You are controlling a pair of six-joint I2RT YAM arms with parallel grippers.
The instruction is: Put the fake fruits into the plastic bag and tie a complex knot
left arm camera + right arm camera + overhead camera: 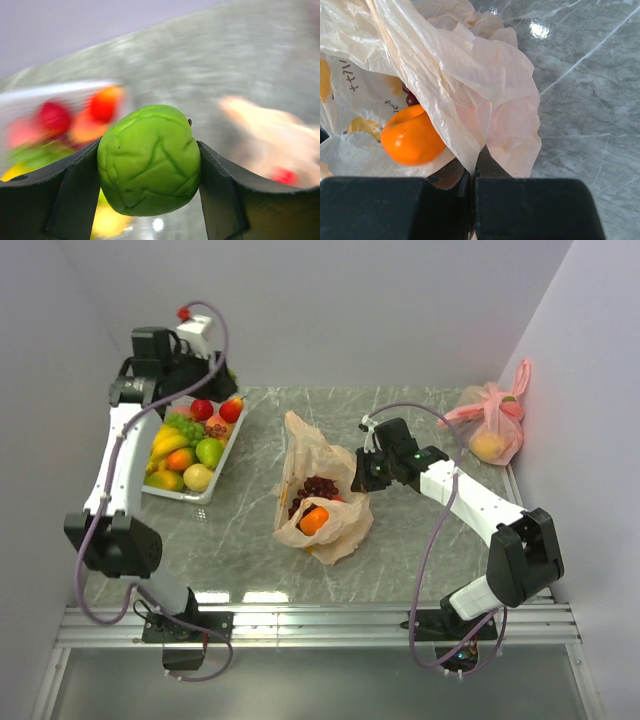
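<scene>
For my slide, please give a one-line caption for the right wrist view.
Right fingers pinch the rim of the bag on the marble table; an orange and dark grapes lie inside.

Tabletop [255, 480] lies open between tray [220, 472] and plastic bag [305, 445]; right pincer [358, 478] flanks the bag.

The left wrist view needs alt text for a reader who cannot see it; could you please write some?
A wrinkled green fake fruit sits clamped between the two dark fingers of the left gripper, filling the centre. Behind it, blurred, are a white tray of colourful fruits at left and the peach plastic bag at right, on a grey table.
</scene>
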